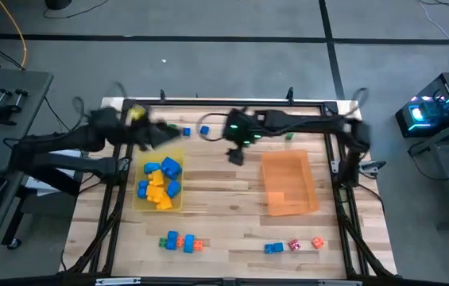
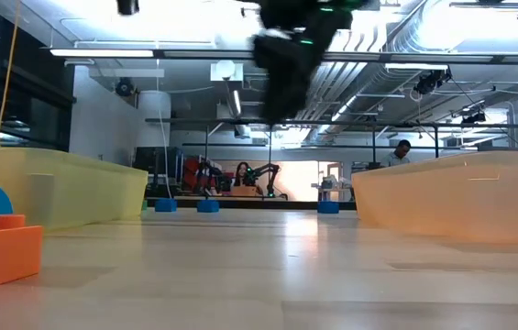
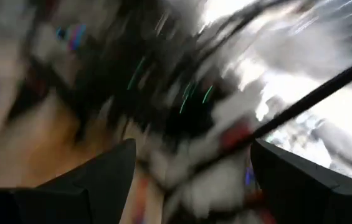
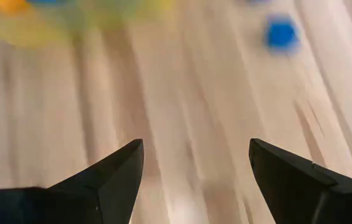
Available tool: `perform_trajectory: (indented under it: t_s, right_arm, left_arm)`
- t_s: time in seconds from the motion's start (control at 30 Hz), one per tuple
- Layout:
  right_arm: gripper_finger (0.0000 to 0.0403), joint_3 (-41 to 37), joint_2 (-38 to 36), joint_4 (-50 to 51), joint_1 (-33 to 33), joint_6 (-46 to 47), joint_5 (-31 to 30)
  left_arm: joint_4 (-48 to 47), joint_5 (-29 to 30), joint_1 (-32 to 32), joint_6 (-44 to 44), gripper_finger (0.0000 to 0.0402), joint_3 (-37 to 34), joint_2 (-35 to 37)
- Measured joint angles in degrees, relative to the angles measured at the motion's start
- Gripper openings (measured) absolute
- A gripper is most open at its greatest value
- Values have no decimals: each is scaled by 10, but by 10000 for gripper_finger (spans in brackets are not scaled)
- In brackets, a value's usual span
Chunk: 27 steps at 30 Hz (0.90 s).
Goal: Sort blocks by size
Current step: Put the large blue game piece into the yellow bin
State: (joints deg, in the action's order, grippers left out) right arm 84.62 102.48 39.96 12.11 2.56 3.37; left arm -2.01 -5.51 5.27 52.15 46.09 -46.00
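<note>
The bench [image 1: 224, 214] has a top of pale wooden planks and stands on a grey floor [image 1: 208, 20] crossed by dark seams. To one side of it sits a grey desk [image 1: 9, 99] with a black clamp-like tool lying on it, and at the far corner on the other side a computer case [image 1: 431, 115] glows with blue and green lights. Seen level across the bench, the room behind is a large open hall with an exposed ceiling of silver ducts [image 2: 405, 46] and long strip lights [image 2: 116, 52]. A person [image 2: 403, 152] sits at the back beside dark frames, and another person [image 2: 240, 173] sits farther off.
</note>
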Motion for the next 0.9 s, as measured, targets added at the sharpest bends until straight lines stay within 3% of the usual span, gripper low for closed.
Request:
perform_trajectory:
  t_s: [0.13,0.27,0.4,0.53,0.63,0.9]
  right_arm:
    - [285,-191,-140,-42,3,93,-60]
    - [285,-336,-257,-87,-9,211,-67]
    - [285,-436,-330,-147,-28,301,-71]
    - [286,-482,-355,-159,-43,355,-70]
    - [286,-492,-355,-160,-51,360,-69]
    - [286,-492,-352,-167,-52,326,-64]
  left_arm:
    - [-144,40,-125,139,302,-1,-67]
    - [-221,59,-258,337,302,-1,-162]
    - [-229,96,-357,528,301,0,-246]
    - [-228,120,-418,688,301,18,-329]
    - [-267,103,-439,729,300,70,-389]
    - [-430,46,-441,737,300,198,-509]
